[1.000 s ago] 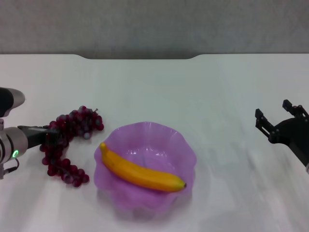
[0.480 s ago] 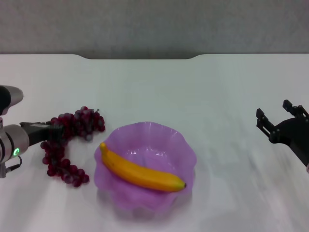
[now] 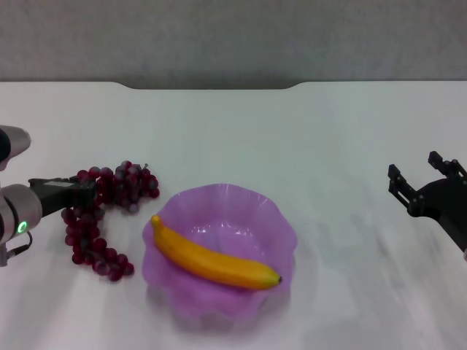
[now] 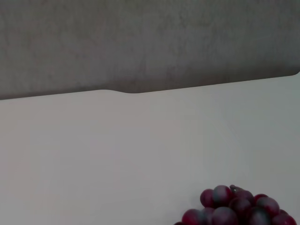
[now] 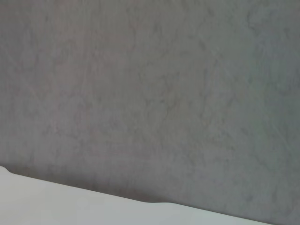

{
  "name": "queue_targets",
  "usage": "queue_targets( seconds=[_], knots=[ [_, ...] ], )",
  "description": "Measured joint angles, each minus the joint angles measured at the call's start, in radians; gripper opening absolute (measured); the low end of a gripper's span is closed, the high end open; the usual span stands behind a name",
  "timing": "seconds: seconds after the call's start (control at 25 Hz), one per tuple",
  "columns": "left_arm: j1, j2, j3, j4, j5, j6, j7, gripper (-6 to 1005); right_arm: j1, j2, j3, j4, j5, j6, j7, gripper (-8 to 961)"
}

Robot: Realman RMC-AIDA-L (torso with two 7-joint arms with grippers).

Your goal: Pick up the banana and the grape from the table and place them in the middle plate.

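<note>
Here the white table (image 3: 233, 131) carries the purple middle plate (image 3: 281, 219), the banana (image 3: 211, 261) already inside. At its nine o'clock lies the grape (image 3: 98, 219): limp, loose, best pinched at the stem. Left gripper (image 3: 86, 192) touches it, grip indiscernible; right gripper (image 3: 423, 181) idles agape, empty.

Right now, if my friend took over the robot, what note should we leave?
Left end effector: at the near-left edge of the grape bunch; grip not visible.
Right end effector: open, parked far right, holding nothing.
Done: the banana lies in the middle plate.
Left: the grape bunch is on the table, left of the plate. Put it in the plate beside the banana.
</note>
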Motion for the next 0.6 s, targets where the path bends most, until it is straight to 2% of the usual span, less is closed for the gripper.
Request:
queue_targets(
  seconds=[0.6],
  knots=[
    [0.067, 0.002, 0.036, 0.133, -0.049, -0.012, 0.022, 231, -0.001, 0.000, 0.000, 0.000, 0.000, 0.009, -0.001, 768]
  ],
)
